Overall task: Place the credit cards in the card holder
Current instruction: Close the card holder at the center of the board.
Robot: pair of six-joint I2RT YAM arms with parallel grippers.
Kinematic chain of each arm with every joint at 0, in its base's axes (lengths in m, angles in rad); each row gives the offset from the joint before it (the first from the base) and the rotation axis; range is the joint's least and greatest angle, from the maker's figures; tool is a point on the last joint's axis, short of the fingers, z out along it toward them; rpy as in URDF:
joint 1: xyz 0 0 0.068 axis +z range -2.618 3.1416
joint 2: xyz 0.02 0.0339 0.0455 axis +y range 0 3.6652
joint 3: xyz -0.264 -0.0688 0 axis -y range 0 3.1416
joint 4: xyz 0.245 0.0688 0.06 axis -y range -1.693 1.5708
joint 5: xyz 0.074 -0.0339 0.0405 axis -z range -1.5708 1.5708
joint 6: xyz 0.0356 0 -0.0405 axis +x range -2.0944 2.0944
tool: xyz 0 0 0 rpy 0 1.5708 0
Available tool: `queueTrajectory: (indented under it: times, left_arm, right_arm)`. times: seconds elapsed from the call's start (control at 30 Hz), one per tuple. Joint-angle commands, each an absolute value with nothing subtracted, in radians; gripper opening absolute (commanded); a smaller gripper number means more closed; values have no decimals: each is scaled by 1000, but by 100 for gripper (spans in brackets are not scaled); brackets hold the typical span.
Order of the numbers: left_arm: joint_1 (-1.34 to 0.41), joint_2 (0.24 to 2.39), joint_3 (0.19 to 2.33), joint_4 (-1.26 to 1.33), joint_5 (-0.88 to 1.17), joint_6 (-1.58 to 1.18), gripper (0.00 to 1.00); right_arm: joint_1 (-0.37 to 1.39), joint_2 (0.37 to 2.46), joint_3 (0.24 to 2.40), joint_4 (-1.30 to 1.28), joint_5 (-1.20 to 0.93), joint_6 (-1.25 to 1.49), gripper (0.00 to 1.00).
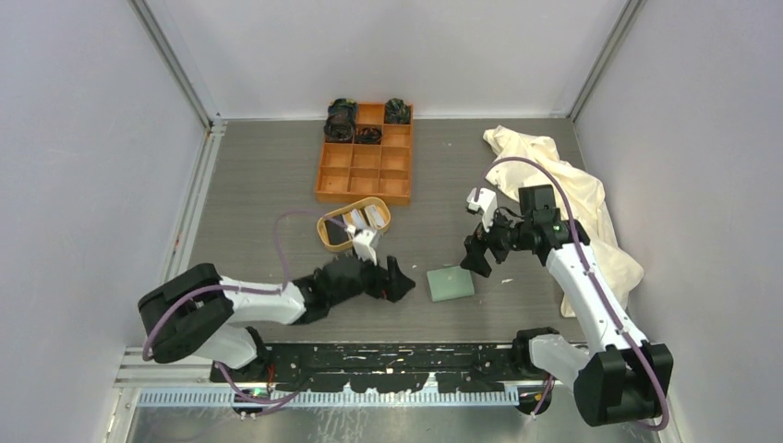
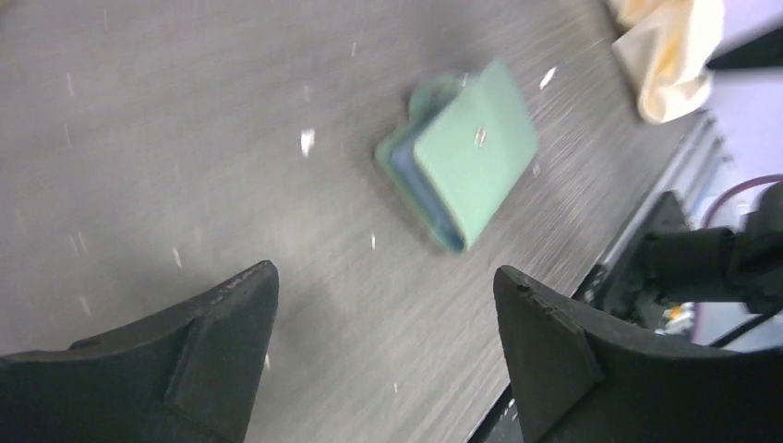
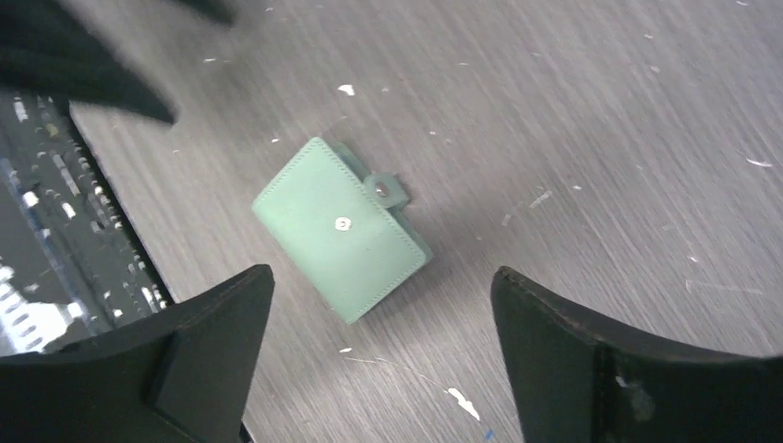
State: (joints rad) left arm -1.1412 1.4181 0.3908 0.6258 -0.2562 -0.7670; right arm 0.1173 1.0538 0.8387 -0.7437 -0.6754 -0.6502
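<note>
the small sage-green folding card holder [image 3: 342,226] lies flat on the grey wood-grain counter [image 3: 572,111], near its front edge and between the two arms. it is folded shut. the snap stud shows on its flap, and its little strap tab [image 3: 384,189] sticks out to one side, apparently not fastened. in the left wrist view a pale blue edge shows between the flaps; whether that is a card or pocket lining i cannot tell.

the left arm's fingers [image 2: 222,351] stand wide apart just beside the holder with nothing between them. the right arm's fingers [image 3: 212,351] hover wide above it, also empty, so the holder simply rests on the counter. folded like this it can take no card, and my guess is that it needs opening first, with one arm pinning it.

further back, the oval tan wooden tray [image 1: 321,238] holds the credit cards [image 1: 365,219], a dark one and a few white ones. behind it, the orange twelve-compartment box [image 1: 365,175] has dark objects in its far cells only. a crumpled cream cloth [image 1: 563,185] lies to the right.
</note>
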Motion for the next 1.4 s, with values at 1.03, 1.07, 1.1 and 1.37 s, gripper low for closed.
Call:
queueTrajectory:
  times: [1.03, 1.07, 1.1, 1.37]
  left_arm:
    - [-856, 1955, 970, 674, 764, 227, 56]
    - [-855, 1956, 970, 678, 743, 230, 55]
    - [-856, 1958, 972, 679, 721, 230, 54]
    - [-817, 1998, 997, 787, 743, 113, 48]
  right_arm:
    - [39, 1359, 972, -1350, -833, -1558, 37]
    - [39, 1361, 974, -1351, -833, -1559, 37]
    - [38, 1365, 975, -1354, -835, -1561, 37]
    - [38, 1381, 977, -1381, -830, -1594, 37]
